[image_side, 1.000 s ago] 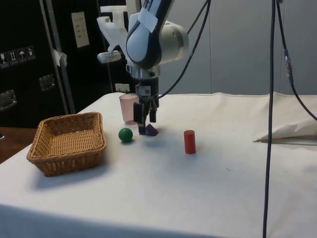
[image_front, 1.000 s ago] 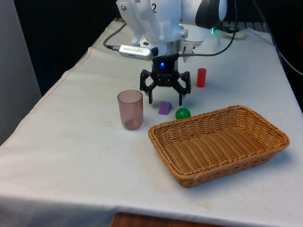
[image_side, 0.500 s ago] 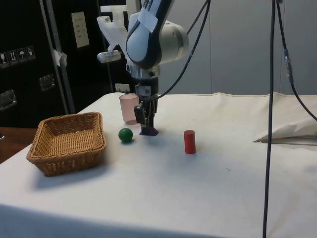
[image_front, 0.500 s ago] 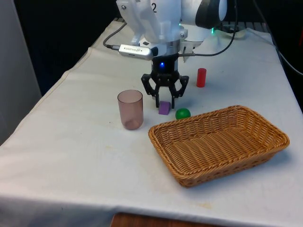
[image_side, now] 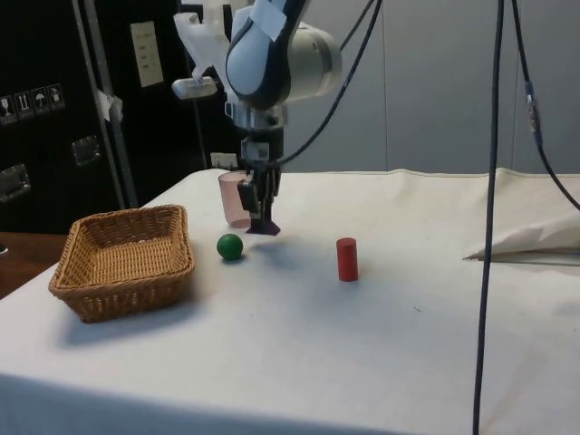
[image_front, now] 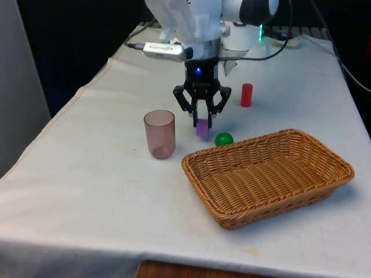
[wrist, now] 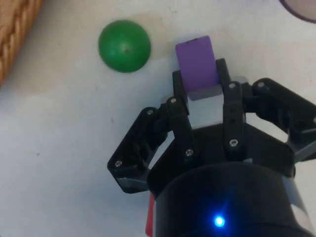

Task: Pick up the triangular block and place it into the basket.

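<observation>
The gripper (image_front: 202, 120) is clamped on the purple block (image_front: 202, 128), which hangs between its fingertips just above the cloth (image_front: 93, 191). In the front view, the green ball (image_front: 224, 139) sits at the block's 4 o'clock, with the basket (image_front: 324, 153) beyond it.

Block (image_front: 202, 128) above table (image_front: 87, 174), between cup (image_front: 159, 134) and ball (image_front: 224, 139).

Table (image_front: 87, 174): cup (image_front: 159, 134), ball (image_front: 224, 139), cylinder (image_front: 247, 95), basket (image_front: 266, 174)
</observation>
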